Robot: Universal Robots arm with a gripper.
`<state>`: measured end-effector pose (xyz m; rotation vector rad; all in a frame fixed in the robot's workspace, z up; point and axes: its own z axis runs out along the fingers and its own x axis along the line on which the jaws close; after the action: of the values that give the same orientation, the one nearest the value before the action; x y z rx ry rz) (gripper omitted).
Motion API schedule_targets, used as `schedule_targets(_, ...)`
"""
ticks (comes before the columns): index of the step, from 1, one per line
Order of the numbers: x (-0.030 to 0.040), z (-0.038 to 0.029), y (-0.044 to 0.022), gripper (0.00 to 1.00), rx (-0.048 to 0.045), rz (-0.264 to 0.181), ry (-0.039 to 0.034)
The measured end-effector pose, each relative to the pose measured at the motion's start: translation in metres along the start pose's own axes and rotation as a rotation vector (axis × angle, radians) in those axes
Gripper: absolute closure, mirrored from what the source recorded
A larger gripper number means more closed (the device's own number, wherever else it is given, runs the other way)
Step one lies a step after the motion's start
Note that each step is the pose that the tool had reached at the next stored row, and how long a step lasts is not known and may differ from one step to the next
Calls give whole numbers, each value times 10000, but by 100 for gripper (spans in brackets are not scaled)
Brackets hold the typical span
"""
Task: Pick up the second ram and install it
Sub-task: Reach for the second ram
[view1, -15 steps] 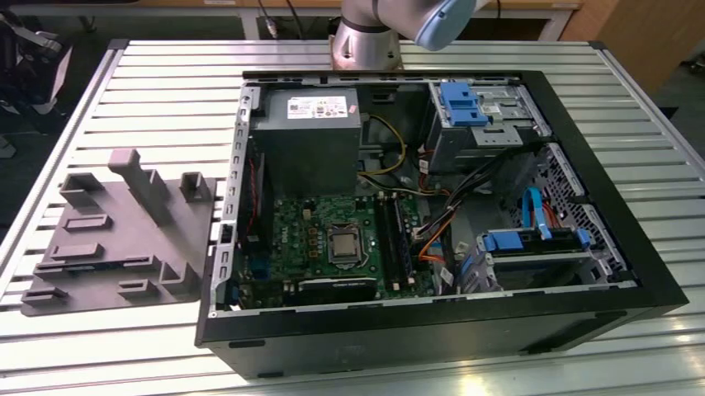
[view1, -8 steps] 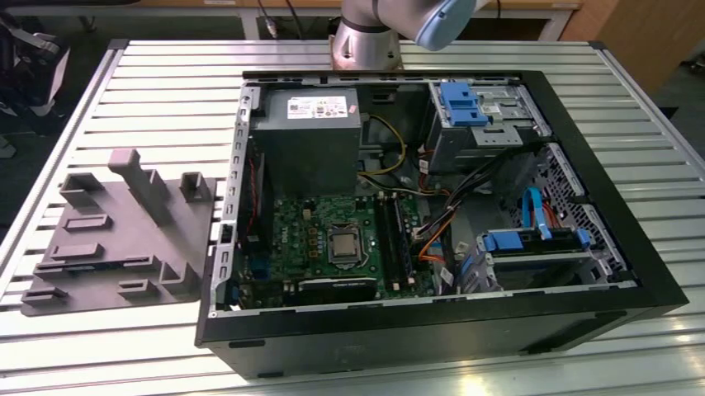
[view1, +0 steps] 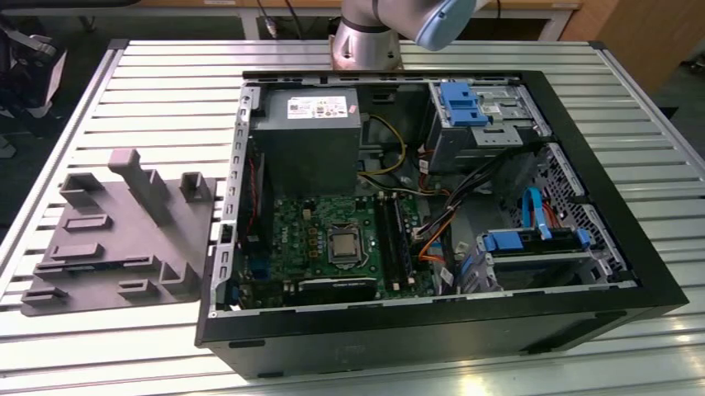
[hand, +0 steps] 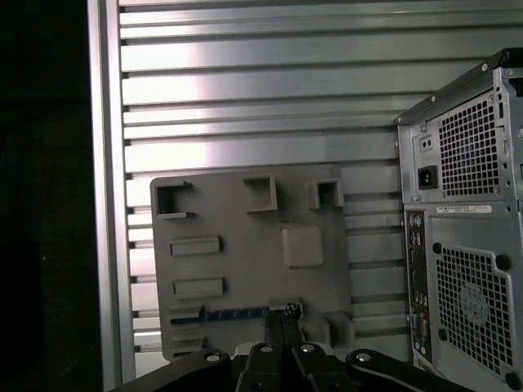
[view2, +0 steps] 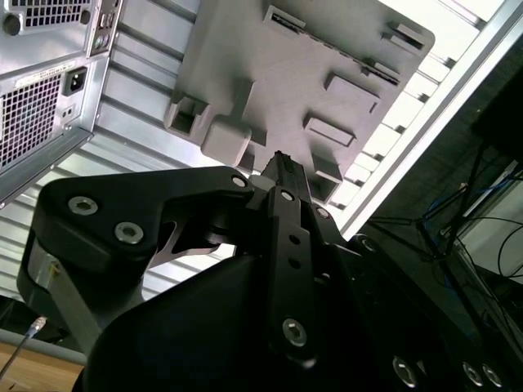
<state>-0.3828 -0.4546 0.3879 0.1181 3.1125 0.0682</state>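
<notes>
Pressed together with nothing between its fingers, the claw (hand: 282, 314) hangs above the grey tray (hand: 245, 220) in the first wrist view. Its tips line up with one end of the second ram (hand: 221, 315). The ram shows as a thin blue-green strip seated in a long groove along one edge of the tray, and it runs away from the claw's tips to one side. The claw is not touching it. In the second wrist view the claw (view2: 278, 160) points at the same tray (view2: 310, 49) and stands clear of the tray's blocks and pockets.

The tray rests on the slatted metal counter (hand: 245, 106), near one long edge rail, with the open computer case (hand: 466, 245) just beside it. In the exterior view the tray (view1: 111, 247) lies toward the counter's edge on the exterior view's left. The case (view1: 441, 330) lies on its side next to it, with the motherboard (view1: 319, 231) and its long black slots (view1: 395, 235) exposed.
</notes>
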Motion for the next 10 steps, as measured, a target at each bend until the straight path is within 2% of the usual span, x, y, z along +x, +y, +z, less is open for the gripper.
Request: schedule_targets(10,19,7,-19,89,0,-1,0)
